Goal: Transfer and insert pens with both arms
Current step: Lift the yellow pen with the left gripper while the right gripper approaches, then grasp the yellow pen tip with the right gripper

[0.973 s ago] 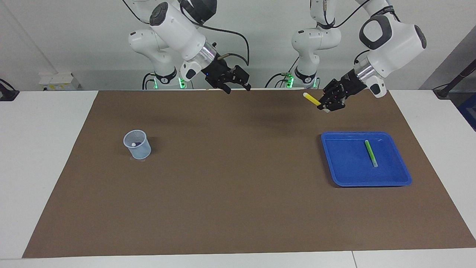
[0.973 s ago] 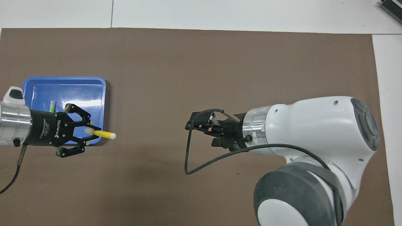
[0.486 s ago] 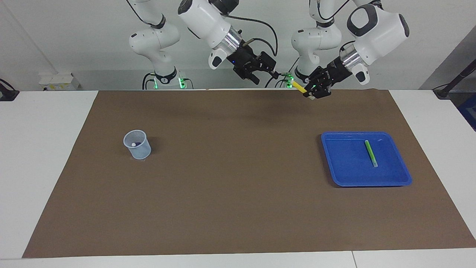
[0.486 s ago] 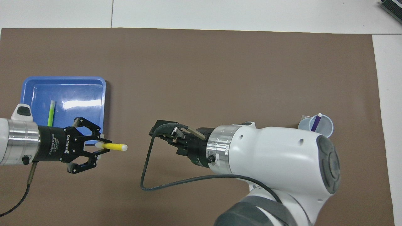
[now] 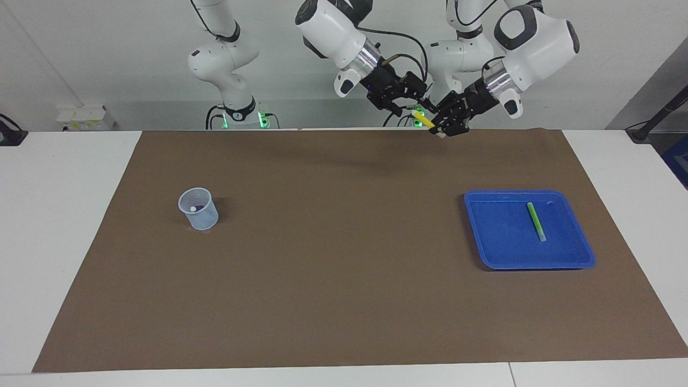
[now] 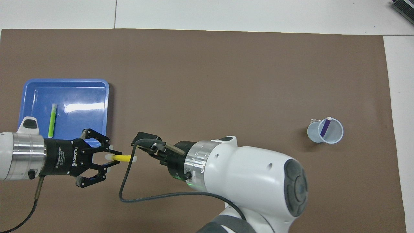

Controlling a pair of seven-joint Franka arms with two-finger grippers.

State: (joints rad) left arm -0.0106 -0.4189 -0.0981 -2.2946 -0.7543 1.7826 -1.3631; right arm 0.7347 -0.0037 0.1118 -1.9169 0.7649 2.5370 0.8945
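My left gripper (image 5: 442, 128) (image 6: 111, 158) is shut on one end of the yellow pen (image 5: 424, 120) (image 6: 123, 158), held tilted in the air over the mat's edge by the robots. The pen's pale free end points at my right gripper (image 5: 418, 102) (image 6: 142, 146), which is open and a finger's width from it; I cannot tell whether they touch. The green pen (image 5: 535, 221) (image 6: 51, 120) lies in the blue tray (image 5: 484, 258) (image 6: 106, 97). The purple pen (image 5: 196, 207) (image 6: 324, 127) stands in the clear cup (image 5: 200, 216) (image 6: 336, 137).
A brown mat (image 5: 344, 279) (image 6: 207, 71) covers the white table. The tray sits toward the left arm's end and the cup toward the right arm's end. The right arm's cable (image 6: 152, 194) loops under its wrist.
Both grippers have risen and drawn together over the mat's edge by the robots. The right gripper has closed in on the yellow pen's free end. The cup now shows from overhead.
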